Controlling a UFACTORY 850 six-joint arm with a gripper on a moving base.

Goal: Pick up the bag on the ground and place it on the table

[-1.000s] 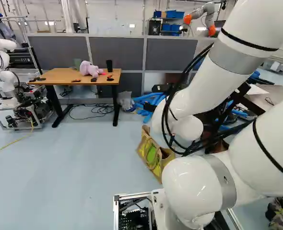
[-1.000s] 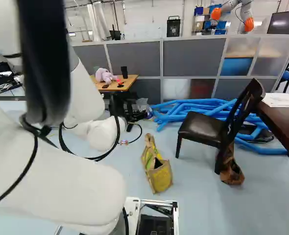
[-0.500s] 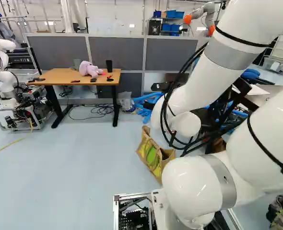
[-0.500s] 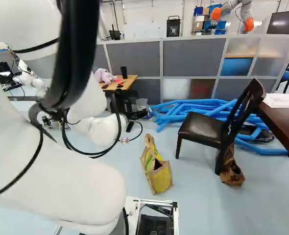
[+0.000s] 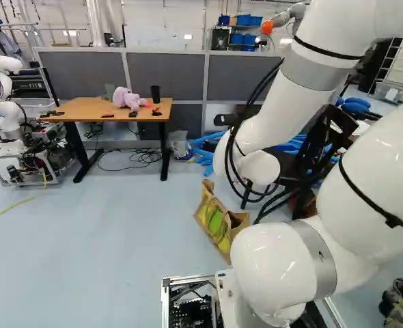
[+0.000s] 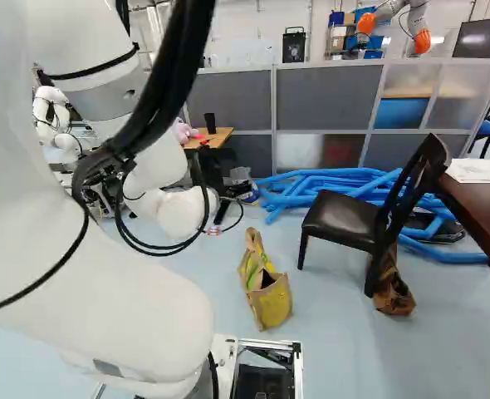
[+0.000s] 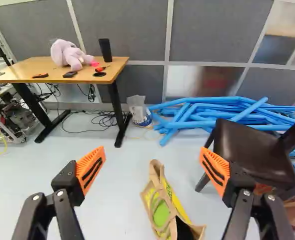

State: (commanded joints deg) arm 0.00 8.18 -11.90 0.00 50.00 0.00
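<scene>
- Bag (image 5: 214, 220), one, on the floor; left base view alone shows one grey bundle (image 5: 401, 302).
- Right base view alone: one wall screen (image 6: 482, 38); claw (image 6: 218, 174) mostly hidden.
- Wrist view: two claw fingers (image 7: 90, 170), wide apart.

bag (image 6: 271, 307) on floor (image 5: 106, 239), left of chair (image 6: 336, 219), toy (image 5: 125, 98) on table (image 5: 82, 106), partition (image 5: 164, 75) behind

Bright, even light is filling the room around the wooden table (image 7: 22, 74); faint, soft shading is lying on the pale floor (image 7: 112, 200) beneath it. Well in front of it, the glossy white arm (image 5: 273, 263) is catching glare, and black cables (image 6: 158, 91) are blurring slightly.
</scene>
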